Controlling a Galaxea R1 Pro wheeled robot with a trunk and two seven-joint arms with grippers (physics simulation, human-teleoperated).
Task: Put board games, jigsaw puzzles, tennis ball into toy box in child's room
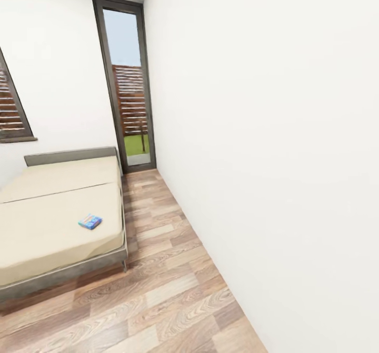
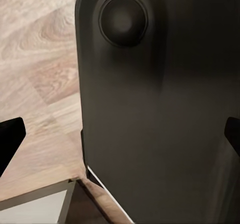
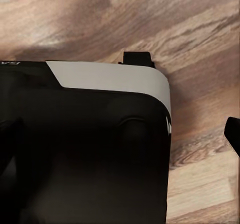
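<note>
A small flat board game (image 1: 90, 221), blue with pink and yellow marks, lies on the beige mattress of the bed (image 1: 52, 227) near its right edge, at the head view's lower left. The table, toy box, jigsaw puzzles and tennis ball are out of view. My left gripper (image 2: 120, 136) hangs open in front of my dark body, over the wood floor, with one black fingertip (image 2: 10, 139) at each side of its wrist view. My right gripper (image 3: 120, 139) is also open, with nothing between its fingers, above my black and white base (image 3: 110, 79).
A strip of wood-plank floor (image 1: 158, 269) runs between the bed and the white wall (image 1: 273, 132) on the right. It ends at a tall narrow glass door (image 1: 129, 84). A window with slats (image 1: 10, 111) sits above the bed at the left.
</note>
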